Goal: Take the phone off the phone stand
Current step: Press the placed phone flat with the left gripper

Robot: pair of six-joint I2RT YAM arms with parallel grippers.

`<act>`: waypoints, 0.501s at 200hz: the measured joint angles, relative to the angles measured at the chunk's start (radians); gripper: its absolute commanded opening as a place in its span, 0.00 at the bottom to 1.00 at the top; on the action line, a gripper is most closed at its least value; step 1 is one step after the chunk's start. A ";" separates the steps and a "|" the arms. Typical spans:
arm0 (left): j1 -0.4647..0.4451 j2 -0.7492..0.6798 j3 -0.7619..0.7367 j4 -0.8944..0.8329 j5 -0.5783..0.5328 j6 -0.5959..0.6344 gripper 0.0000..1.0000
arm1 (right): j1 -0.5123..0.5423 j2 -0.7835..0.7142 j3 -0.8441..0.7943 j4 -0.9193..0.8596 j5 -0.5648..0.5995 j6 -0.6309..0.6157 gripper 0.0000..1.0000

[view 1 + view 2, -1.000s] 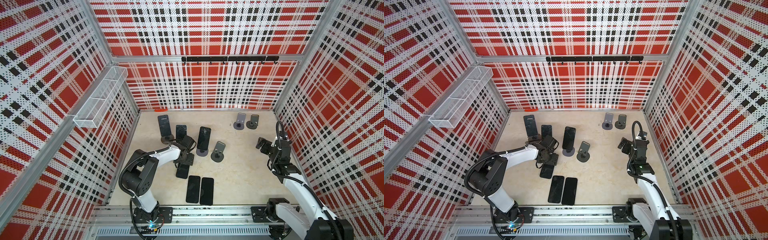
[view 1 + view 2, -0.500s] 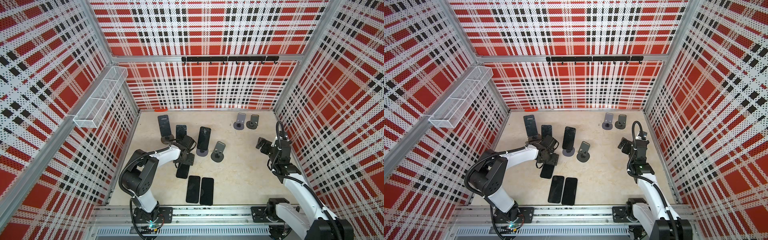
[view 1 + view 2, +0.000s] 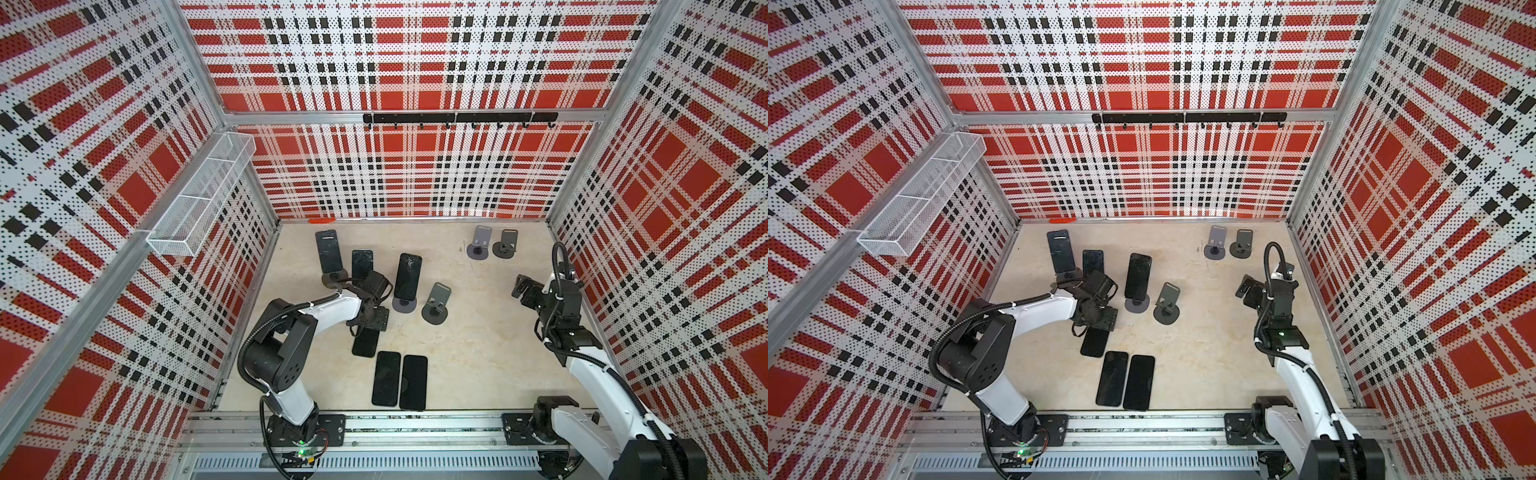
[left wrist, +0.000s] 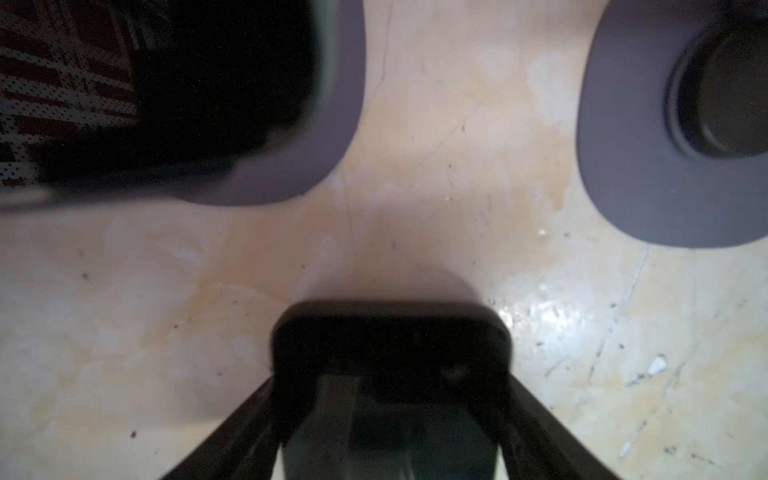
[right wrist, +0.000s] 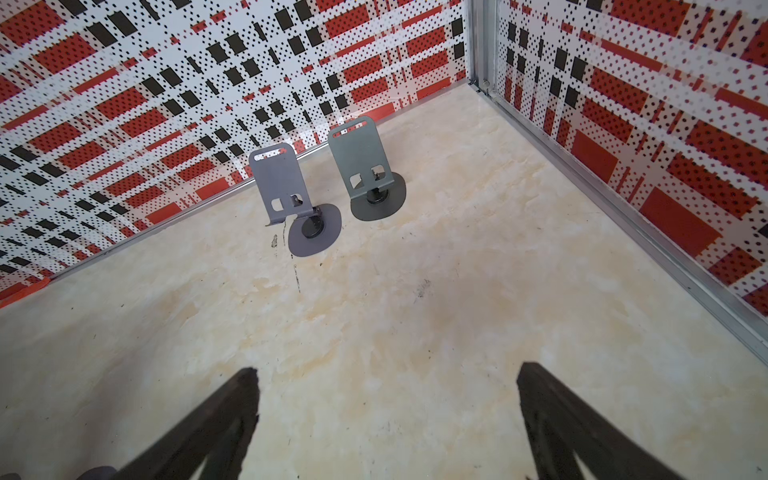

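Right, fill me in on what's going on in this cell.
The left gripper sits low over a phone lying flat on the table, with a finger on either side of it. Whether it grips the phone is unclear. Two more phones lie flat nearby. Three phones are propped up, and three stands are empty. The right gripper hangs open, holding nothing.

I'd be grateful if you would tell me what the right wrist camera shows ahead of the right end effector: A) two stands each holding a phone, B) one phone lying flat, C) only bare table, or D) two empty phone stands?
D: beyond the open right end effector, the lighter grey stand and the darker grey stand stand side by side near the back wall, neither holding a phone.
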 measured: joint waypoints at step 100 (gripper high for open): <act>0.001 0.000 0.011 -0.025 -0.005 0.005 0.82 | 0.000 0.000 0.000 0.000 -0.003 0.001 1.00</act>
